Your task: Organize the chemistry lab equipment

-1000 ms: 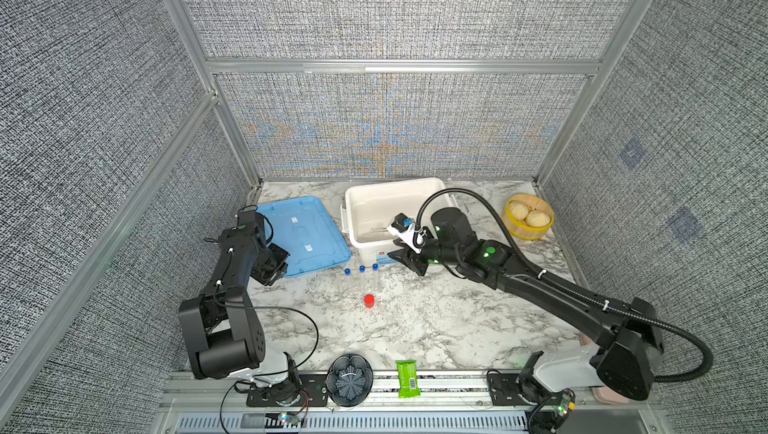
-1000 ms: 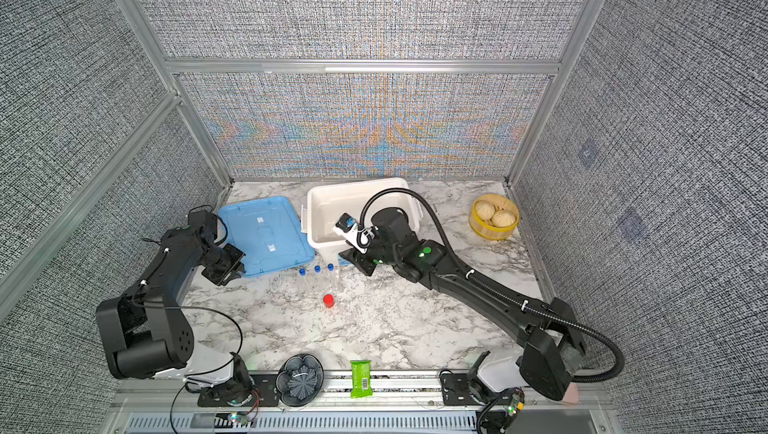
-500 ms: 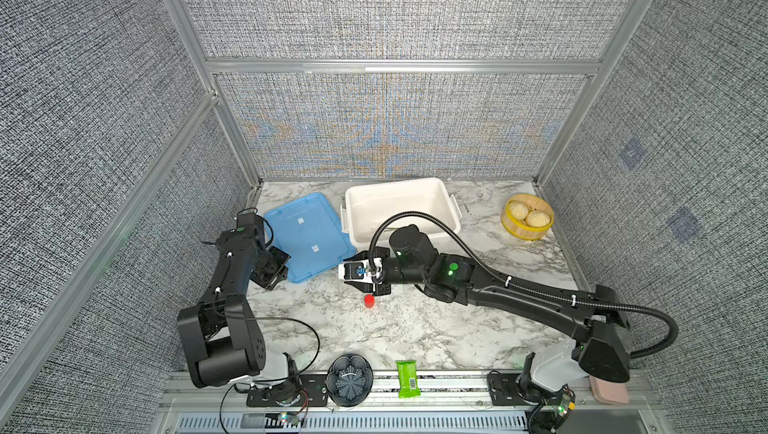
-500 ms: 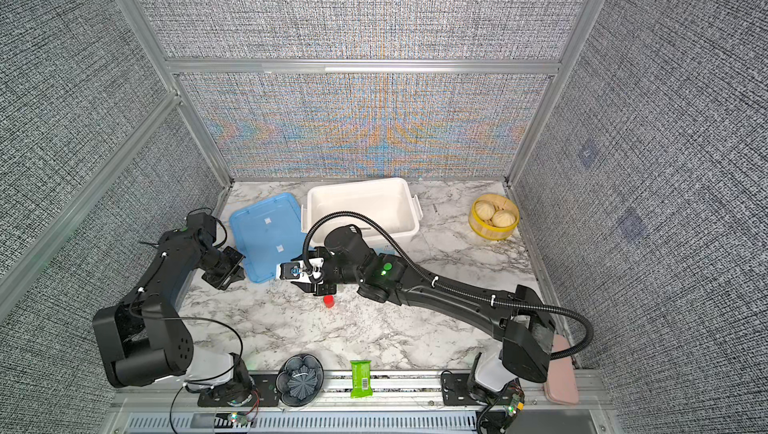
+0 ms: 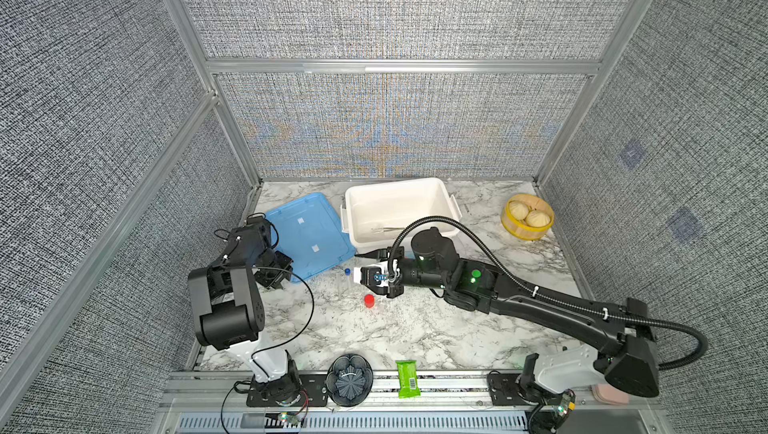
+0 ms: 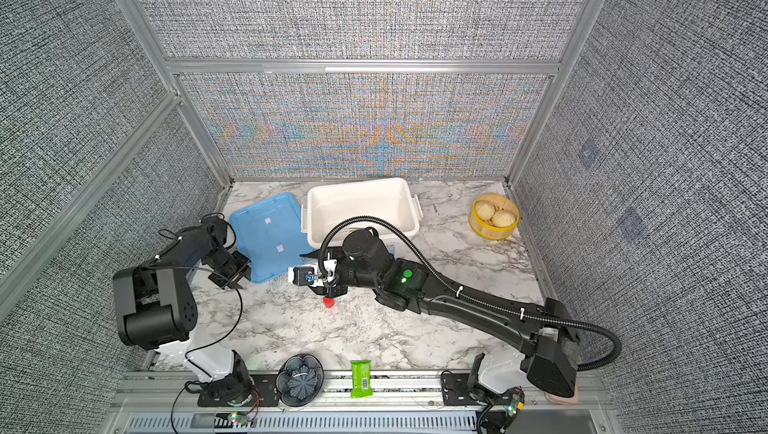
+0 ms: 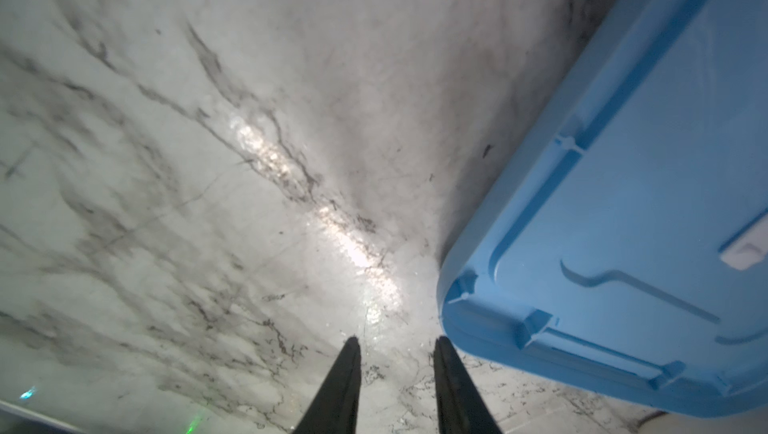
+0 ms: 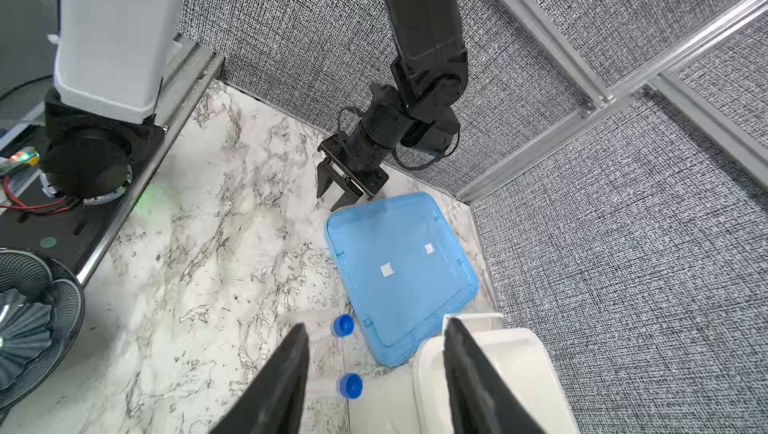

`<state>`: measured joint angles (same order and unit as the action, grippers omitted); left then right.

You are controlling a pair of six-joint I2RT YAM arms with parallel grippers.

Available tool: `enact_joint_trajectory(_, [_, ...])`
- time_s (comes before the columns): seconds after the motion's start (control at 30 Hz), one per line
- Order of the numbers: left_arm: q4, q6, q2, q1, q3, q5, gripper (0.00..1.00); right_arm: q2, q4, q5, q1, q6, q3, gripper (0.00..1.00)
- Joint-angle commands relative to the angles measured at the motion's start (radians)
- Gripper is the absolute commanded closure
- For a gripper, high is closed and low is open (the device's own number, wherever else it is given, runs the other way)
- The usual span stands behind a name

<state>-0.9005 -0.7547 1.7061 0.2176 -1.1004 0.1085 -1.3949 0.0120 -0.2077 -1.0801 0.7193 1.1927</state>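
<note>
In the right wrist view two blue-capped tubes (image 8: 343, 325) (image 8: 350, 385) lie on the marble between the fingers of my open right gripper (image 8: 376, 323). A top view shows one blue cap (image 5: 347, 272) just left of that gripper (image 5: 360, 272). The red-capped vial (image 5: 369, 300) stands just in front of it. Silver tweezers (image 5: 384, 228) lie inside the white bin (image 5: 451, 203). My left gripper (image 7: 395, 340) (image 5: 275, 277) is open over bare marble, empty, beside the near corner of the blue lid (image 7: 623, 245) (image 5: 309, 236).
A yellow steamer basket (image 5: 527, 216) with two buns sits at the back right. On the front rail rest a dark fluted bowl (image 5: 349, 380) and a green snack packet (image 5: 407, 378). The bin's corner (image 8: 478, 369) lies close under one right finger.
My right arm swung from the bin's front edge forward and left to the tubes, opening a little wider. The left gripper went from shut to open beside the lid, which turned slightly.
</note>
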Motion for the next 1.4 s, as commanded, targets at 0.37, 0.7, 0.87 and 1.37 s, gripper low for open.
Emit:
enact_joint_trajectory(0.37, [0.102,0.048,0.099,0.005,-0.009,0.076,0.64,0.031,-0.012,-0.042,-0.007,0.001,-0.019,0.49])
enact_joint_trajectory(0.7, [0.102,0.055,0.041,0.005,-0.029,0.072,0.63,0.053,0.002,-0.059,-0.008,0.009,-0.032,0.49])
enact_joint_trajectory(0.87, [0.145,0.055,0.1,0.005,-0.04,0.087,0.63,0.059,-0.002,-0.052,-0.01,0.009,-0.042,0.48])
enact_joint_trajectory(1.37, [0.159,-0.02,0.187,0.005,-0.047,0.025,0.99,0.05,0.0,-0.072,-0.009,0.023,-0.039,0.48])
